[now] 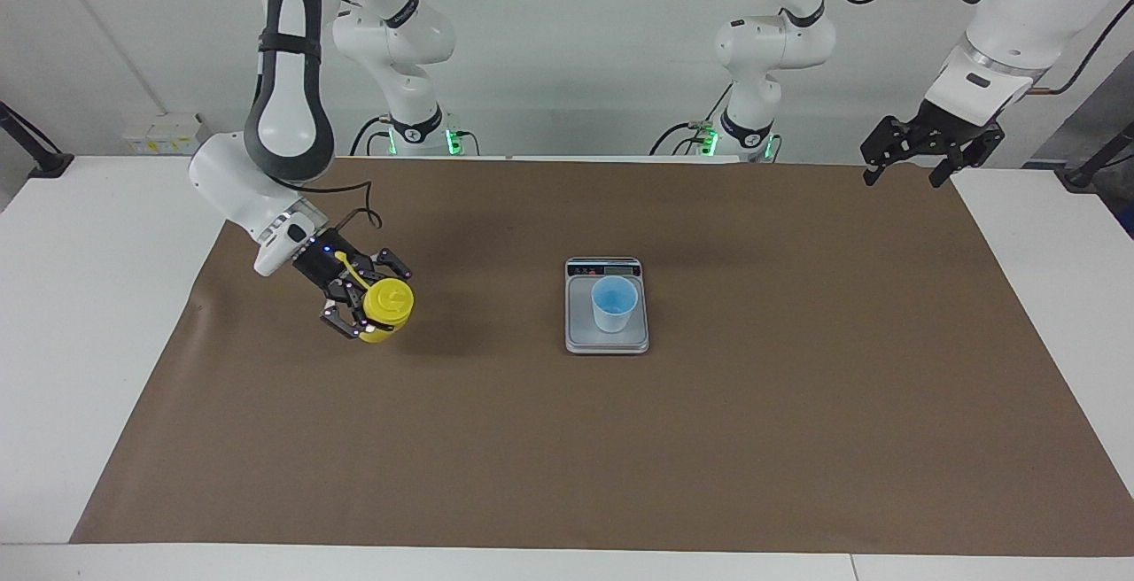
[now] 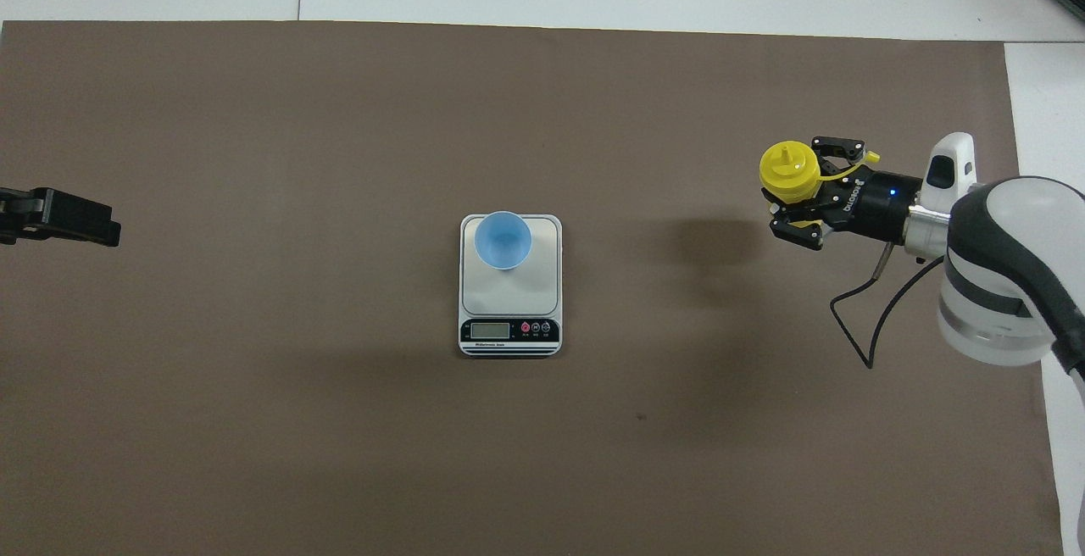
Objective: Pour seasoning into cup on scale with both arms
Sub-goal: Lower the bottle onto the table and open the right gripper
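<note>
1. We see the right gripper (image 1: 365, 302) toward the right arm's end of the counter (image 1: 797, 439), with its jaws closed on the seasoning (image 1: 387, 306). They sit close around the bottle, and hold it up in the air.
2. The yellow bottle (image 2: 789, 172) looks upright above the brown mat, nozzle up. We think it is held that way so nothing spills. Its thin cap hangs off to one side, so the nozzle looks open.
3. The cup (image 1: 614, 304) stands on the scale (image 1: 607, 342), in the middle of the counter, well apart from the bottle. We think it sits there so the scale can weigh what goes in.
4. The scale's dark display strip (image 2: 509, 331) is on the edge nearer to the robots.
5. The left gripper (image 1: 930, 149) waits up in the air over the left arm's end of the counter, jaws spread and holding nothing.
6. Only bare mat lies between bottle and cup, so nothing blocks the way. The pouring is already over, we think.
</note>
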`<state>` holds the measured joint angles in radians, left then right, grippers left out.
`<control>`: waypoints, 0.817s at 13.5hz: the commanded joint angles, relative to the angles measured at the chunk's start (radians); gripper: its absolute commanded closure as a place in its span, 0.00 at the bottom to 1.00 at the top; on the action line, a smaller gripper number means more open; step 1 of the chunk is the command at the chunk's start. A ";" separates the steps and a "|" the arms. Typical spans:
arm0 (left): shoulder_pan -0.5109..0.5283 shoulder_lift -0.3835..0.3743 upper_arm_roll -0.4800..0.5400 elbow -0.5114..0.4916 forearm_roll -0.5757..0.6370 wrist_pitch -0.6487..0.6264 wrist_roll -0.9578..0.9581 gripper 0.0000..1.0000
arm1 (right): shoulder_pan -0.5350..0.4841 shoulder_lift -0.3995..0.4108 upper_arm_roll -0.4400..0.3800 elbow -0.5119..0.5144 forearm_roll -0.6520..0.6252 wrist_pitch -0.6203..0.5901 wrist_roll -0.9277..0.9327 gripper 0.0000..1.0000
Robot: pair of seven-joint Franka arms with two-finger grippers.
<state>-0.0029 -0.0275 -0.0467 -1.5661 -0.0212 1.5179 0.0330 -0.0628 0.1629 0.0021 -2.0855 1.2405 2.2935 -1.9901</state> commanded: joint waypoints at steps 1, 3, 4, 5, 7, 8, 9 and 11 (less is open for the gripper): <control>0.008 -0.029 -0.007 -0.032 0.018 0.001 -0.007 0.00 | -0.038 0.039 0.013 -0.001 0.113 -0.043 -0.134 1.00; 0.008 -0.029 -0.007 -0.031 0.018 0.001 -0.007 0.00 | -0.039 0.070 0.013 0.002 0.180 -0.055 -0.220 1.00; 0.008 -0.029 -0.007 -0.031 0.018 0.001 -0.007 0.00 | -0.042 0.070 0.013 0.002 0.180 -0.060 -0.223 1.00; 0.008 -0.029 -0.007 -0.032 0.018 0.001 -0.007 0.00 | -0.052 0.069 0.013 -0.001 0.180 -0.063 -0.225 1.00; 0.008 -0.029 -0.007 -0.031 0.018 0.001 -0.007 0.00 | -0.060 0.072 0.013 -0.004 0.182 -0.081 -0.254 1.00; 0.008 -0.029 -0.007 -0.032 0.018 0.001 -0.007 0.00 | -0.066 0.082 0.013 -0.005 0.185 -0.092 -0.286 1.00; 0.008 -0.029 -0.007 -0.031 0.018 0.001 -0.007 0.00 | -0.086 0.102 0.013 -0.005 0.207 -0.123 -0.329 1.00; 0.008 -0.029 -0.007 -0.032 0.018 0.001 -0.007 0.00 | -0.117 0.121 0.013 -0.021 0.217 -0.152 -0.400 1.00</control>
<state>-0.0029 -0.0275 -0.0467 -1.5662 -0.0212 1.5179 0.0330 -0.1337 0.2691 0.0026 -2.0953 1.4172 2.1814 -2.3119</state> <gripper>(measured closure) 0.000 0.599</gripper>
